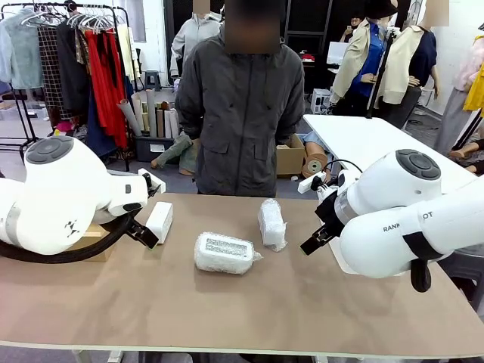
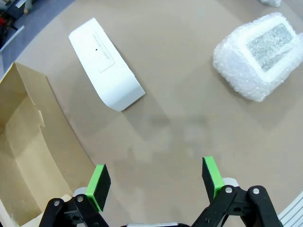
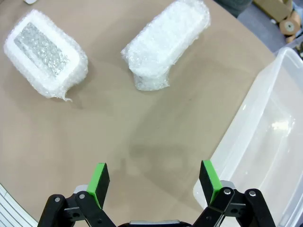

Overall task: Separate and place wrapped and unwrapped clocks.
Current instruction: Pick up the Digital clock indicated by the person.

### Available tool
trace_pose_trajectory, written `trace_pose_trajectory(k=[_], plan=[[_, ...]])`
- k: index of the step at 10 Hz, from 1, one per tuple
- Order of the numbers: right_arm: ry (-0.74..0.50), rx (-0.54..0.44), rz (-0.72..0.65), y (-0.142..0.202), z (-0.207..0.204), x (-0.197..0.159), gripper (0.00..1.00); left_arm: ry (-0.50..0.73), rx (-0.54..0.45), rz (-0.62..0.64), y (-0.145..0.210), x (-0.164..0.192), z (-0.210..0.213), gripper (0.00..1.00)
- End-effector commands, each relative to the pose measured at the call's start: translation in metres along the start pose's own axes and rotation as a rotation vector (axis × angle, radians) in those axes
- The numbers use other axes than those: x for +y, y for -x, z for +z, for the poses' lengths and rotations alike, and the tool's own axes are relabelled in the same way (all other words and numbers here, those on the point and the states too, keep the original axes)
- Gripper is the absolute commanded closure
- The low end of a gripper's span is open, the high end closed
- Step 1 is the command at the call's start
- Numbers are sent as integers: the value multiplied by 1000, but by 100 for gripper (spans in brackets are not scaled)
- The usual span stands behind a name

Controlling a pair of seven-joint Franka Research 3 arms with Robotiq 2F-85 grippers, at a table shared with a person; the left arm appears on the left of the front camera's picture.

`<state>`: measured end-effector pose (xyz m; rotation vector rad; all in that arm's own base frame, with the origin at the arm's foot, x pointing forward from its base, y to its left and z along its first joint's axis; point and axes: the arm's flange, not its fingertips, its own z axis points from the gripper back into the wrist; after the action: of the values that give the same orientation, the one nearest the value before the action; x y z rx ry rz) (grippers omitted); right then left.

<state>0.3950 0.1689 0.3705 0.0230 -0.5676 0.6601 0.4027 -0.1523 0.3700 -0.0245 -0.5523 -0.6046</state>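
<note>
A: Front: bare clock point(image 1: 159, 221) at the left of the table point(image 1: 227, 318); near wrapped clock point(image 1: 224, 252) and far wrapped clock point(image 1: 271, 224) mid-table, apart.

B: Left wrist: left fingers point(image 2: 100, 182) wide open, empty; bare clock ahead, beside cardboard box point(image 2: 23, 142); looks rigid, smooth; pinch the long sides; label print illegible.

A: Right wrist: right fingers point(image 3: 99, 182) fully apart, holding nothing; wrap likely soft, slippery; squeeze across the narrow width; clear tub point(image 3: 270, 132) alongside.

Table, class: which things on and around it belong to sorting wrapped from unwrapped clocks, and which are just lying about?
Job: bare white clock; grey-faced wrapped clock; second wrapped clock; likely as bins, cardboard box and clear tub.
Lying about: clothes rack; cardboard rolls; white table.
</note>
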Motion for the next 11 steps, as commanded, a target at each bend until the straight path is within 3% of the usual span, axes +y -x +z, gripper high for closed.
trace_pose_trajectory(k=[1, 11], plan=[[0, 0, -1, 0, 0, 0, 0, 0, 0, 1, 0, 0, 0, 0], [0, 0, 0, 0, 0, 0, 0, 0, 0, 1, 0, 0, 0, 0]])
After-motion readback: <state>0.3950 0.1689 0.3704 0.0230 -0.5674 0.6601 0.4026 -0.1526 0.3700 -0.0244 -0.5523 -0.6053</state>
